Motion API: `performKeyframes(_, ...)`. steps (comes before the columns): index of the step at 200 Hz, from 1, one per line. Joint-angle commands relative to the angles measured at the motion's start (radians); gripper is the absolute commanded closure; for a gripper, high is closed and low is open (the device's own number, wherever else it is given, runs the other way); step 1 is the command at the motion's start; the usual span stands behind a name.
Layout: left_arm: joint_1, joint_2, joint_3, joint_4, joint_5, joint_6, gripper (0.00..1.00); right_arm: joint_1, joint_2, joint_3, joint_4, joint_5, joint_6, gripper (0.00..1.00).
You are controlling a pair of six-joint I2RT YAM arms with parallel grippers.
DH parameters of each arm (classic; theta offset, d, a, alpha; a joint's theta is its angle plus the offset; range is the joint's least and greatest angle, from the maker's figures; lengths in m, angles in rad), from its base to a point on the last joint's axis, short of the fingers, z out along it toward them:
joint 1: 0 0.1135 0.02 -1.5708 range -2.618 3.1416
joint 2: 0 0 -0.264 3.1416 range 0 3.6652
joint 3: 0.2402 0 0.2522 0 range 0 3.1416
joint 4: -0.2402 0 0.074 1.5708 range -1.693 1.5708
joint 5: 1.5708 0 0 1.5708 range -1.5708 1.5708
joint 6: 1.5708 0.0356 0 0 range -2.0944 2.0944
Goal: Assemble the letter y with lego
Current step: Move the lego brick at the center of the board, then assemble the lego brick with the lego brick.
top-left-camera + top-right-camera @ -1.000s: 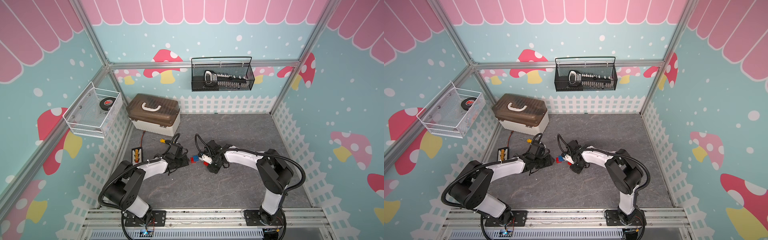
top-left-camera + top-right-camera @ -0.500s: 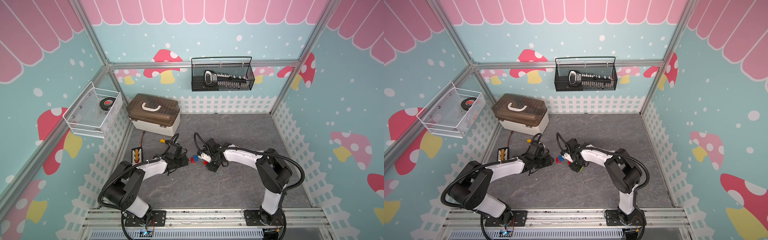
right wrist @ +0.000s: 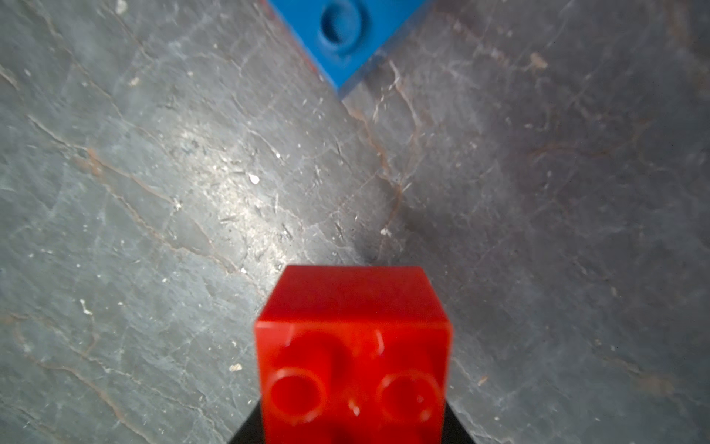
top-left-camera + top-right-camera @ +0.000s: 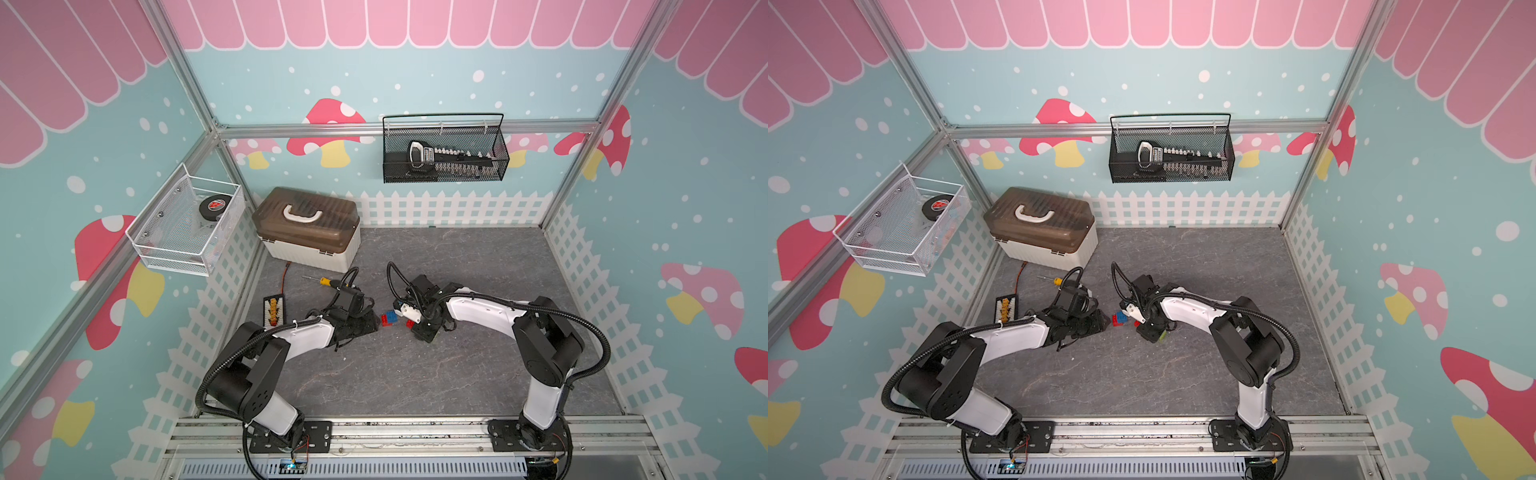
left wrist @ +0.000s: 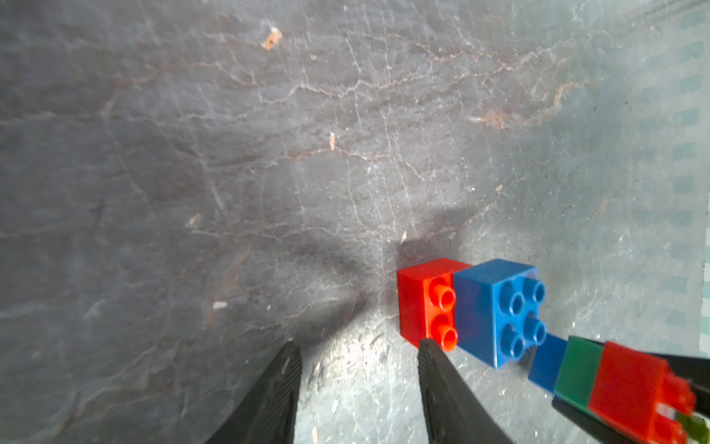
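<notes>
A red lego brick [image 5: 422,303] joined to a blue one [image 5: 495,311] lies on the grey floor, seen in both top views [image 4: 388,320] [image 4: 1119,319]. My left gripper [image 5: 357,353] is open and empty, and its one fingertip [image 5: 426,346] is just beside the red brick. My right gripper [image 3: 351,423] is shut on a cluster of joined lego. That cluster shows blue, dark green [image 5: 578,369], red [image 5: 634,388] and lime parts, and its red end [image 3: 351,346] shows at the bottom middle of the right wrist view. It hangs just right of the floor pair. A whole letter y is out of view.
A brown-lidded toolbox [image 4: 307,224] stands at the back left, with a screwdriver [image 4: 324,281] and a black strip of yellow connectors [image 4: 274,309] in front of it. A white wire basket [image 4: 183,224] and a black mesh basket [image 4: 444,153] hang on the walls.
My right gripper's jaws have closed tighter on the brick cluster and shifted slightly. The left arm has stayed where it was.
</notes>
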Motion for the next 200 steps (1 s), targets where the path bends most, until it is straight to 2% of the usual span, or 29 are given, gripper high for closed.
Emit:
performKeyframes(1,0.000,-0.050,-0.046,-0.012,0.030,0.001,0.49,-0.009,0.016,0.056,-0.009,0.012,-0.035,0.73)
performKeyframes(47,-0.002,-0.141,-0.114,-0.054,0.013,-0.005,0.48,-0.015,0.103,0.154,0.028,0.038,-0.057,0.74)
performKeyframes(81,-0.001,-0.176,-0.121,-0.079,-0.013,-0.002,0.48,-0.014,0.154,0.212,0.026,0.007,-0.062,0.74)
performKeyframes(144,0.014,-0.160,-0.123,-0.077,-0.022,0.005,0.48,0.012,0.127,0.212,0.025,-0.063,-0.051,0.74)
performKeyframes(200,0.029,-0.157,-0.134,-0.060,-0.030,0.002,0.48,0.045,0.104,0.196,0.024,-0.078,-0.067,0.74)
